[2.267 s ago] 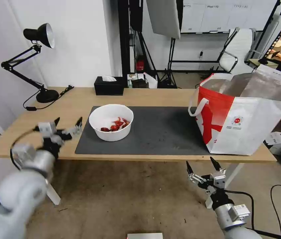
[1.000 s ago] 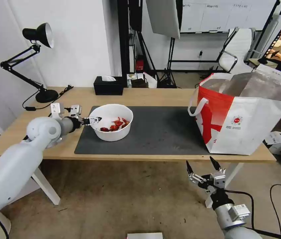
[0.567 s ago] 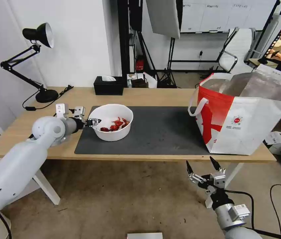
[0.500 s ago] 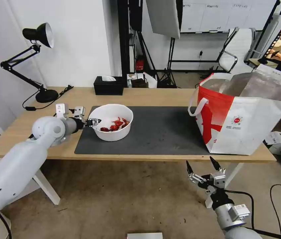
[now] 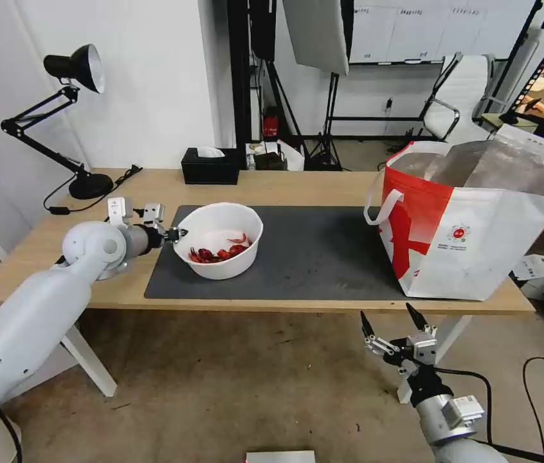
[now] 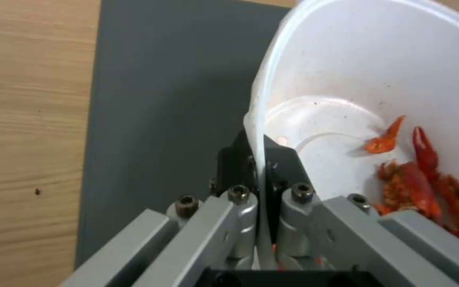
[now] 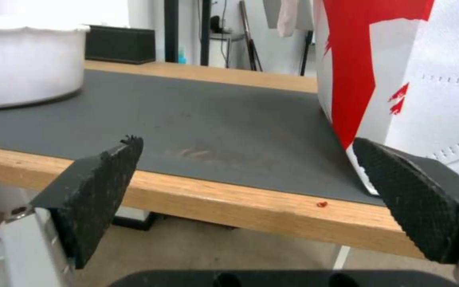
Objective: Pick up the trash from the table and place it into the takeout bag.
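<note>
Surface: a long table (image 5: pixel 298 186) with a light wood top and a dark grey mat (image 5: pixel 310 251) laid along its middle; bare floor below.
Bowl: the white round paper bowl (image 5: pixel 219 240) sits on the mat's left part. It is round, so it has no long axis; its mouth faces up and looks slightly tipped, the left rim a little higher.
Scraps: red food scraps (image 5: pixel 217 252) are heaped against the near inner wall of the bowl.
Left gripper: the left gripper (image 5: pixel 175 235) reaches in from the left and pinches the bowl's left rim.
Left wrist view: the bowl (image 6: pixel 367 99) wall runs straight between the two dark fingers (image 6: pixel 232 163), which are closed on it, one inside and one outside. The scraps (image 6: pixel 426 187) read here as crayfish shell and claws, a detail the head view does not resolve.
Bag: the takeout bag (image 5: pixel 478 257) stands upright at the table's right end, mouth open upward, foil lining showing, well apart from the bowl.
Right gripper: the right gripper (image 5: pixel 393 334) is held in front of the table's front edge, a little above table-top height, near the bag, its fingers spread apart and empty.
Right wrist view: looks level along the mat from just above the front edge, with the bowl (image 7: pixel 25 59) on one side and the bag (image 7: pixel 399 75) on the other; a tiny red speck lies on the wooden edge.
Behind: a black tissue box (image 5: pixel 211 166) at the table's far edge, a black desk lamp (image 5: pixel 69 116) at the far left.
</note>
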{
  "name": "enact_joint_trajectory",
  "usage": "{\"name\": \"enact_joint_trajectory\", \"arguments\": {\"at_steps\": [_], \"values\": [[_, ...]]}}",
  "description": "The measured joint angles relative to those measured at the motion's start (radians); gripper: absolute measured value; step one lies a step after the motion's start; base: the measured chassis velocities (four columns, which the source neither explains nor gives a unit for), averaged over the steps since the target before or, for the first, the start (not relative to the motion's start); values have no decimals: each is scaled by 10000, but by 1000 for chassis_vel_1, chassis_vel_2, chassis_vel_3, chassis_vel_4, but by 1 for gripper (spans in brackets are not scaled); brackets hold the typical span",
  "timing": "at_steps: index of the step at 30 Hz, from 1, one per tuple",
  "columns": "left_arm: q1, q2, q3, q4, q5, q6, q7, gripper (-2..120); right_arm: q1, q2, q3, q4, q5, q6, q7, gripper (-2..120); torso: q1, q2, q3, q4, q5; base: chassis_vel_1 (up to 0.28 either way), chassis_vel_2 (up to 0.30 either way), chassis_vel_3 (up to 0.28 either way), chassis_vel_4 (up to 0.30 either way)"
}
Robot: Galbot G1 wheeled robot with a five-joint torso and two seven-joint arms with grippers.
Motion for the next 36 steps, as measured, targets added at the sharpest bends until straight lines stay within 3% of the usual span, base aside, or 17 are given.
{"name": "enact_joint_trajectory", "arguments": {"at_steps": [4, 7, 15, 24, 27, 28, 31, 32, 34, 36], "values": [[72, 17, -123, -525, 88, -604, -16, 0, 0, 0, 0, 0, 0, 0, 0, 100, 0, -1, 0, 0, 0, 0, 0, 0, 0], [-338, 73, 29, -1007, 715, -1050, -42, 0, 0, 0, 0, 0, 0, 0, 0, 100, 0, -1, 0, 2, 2, 0, 0, 0, 0], [-1731, -70, 796, -1196, 1001, -1381, -447, 0, 0, 0, 0, 0, 0, 0, 0, 100, 0, 0, 0, -1, 3, 0, 0, 0, 0], [-3167, -849, 1755, -1097, 683, -1489, -880, 0, 0, 0, 0, -1, 0, 0, 0, 100, 0, -1, 1, 1, 2, 0, 0, 0, 0], [-4290, -1671, 2418, -696, 200, -1459, -1259, 0, 1, 0, 1, -1, 0, 0, 0, 100, 0, -1, 1, 0, 2, 0, 0, 0, 0], [-4290, -1671, 2418, -696, 200, -1459, -1259, 0, 1, 0, 1, -1, 0, 0, 0, 100, 0, -1, 1, 0, 2, 0, 0, 0, 0], [-5867, -3023, 2973, 228, -273, -1441, -1619, 0, 0, 0, 0, -1, 0, 0, 1, 100, 1, -2, 1, -3, 6, 0, 0, 0, 0], [-5867, -3023, 2973, 228, -273, -1441, -1619, 0, 0, 0, 0, -1, 0, 0, 1, 100, 1, -2, 1, -3, 6, 0, 0, 0, 0], [-6655, -3938, 3195, 962, -439, -1433, -1753, 0, 0, -1, 0, -1, 0, 0, 0, 100, 1, -1, 0, -1, 7, 0, 0, 0, 0], [-6824, -4211, 3244, 1170, -478, -1426, -1815, 0, 1, -1, 0, 0, 0, 0, 0, 100, 1, -1, 0, -1, 6, 0, 0, 0, 0]]}}
